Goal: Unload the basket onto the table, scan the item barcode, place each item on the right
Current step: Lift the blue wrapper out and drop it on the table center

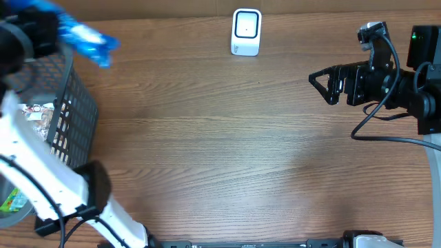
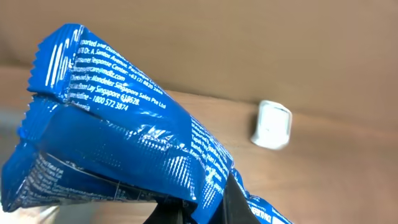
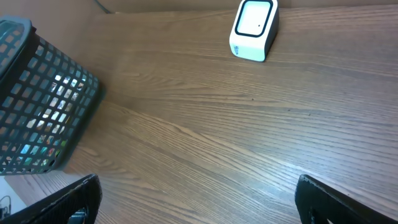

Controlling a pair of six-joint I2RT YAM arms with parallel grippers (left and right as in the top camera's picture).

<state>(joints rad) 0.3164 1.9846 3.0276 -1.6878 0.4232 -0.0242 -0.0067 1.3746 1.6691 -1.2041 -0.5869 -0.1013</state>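
My left gripper [image 2: 202,208] is shut on a shiny blue snack packet [image 2: 118,143] with white print, held up in the air. From above, the blue packet [image 1: 86,38] hangs over the far rim of the black basket [image 1: 72,114] at the left. A white barcode scanner [image 1: 246,32] stands at the table's far edge, and the same scanner [image 2: 272,124] shows beyond the packet in the left wrist view. My right gripper [image 1: 324,84] stays open at the far right, nothing between its fingers. No barcode is visible on the packet.
The black mesh basket [image 3: 37,99] holds several more wrapped items. Bare wooden table stretches between the basket and the scanner [image 3: 254,28]. Cables trail from the right arm [image 1: 393,83] along the right edge.
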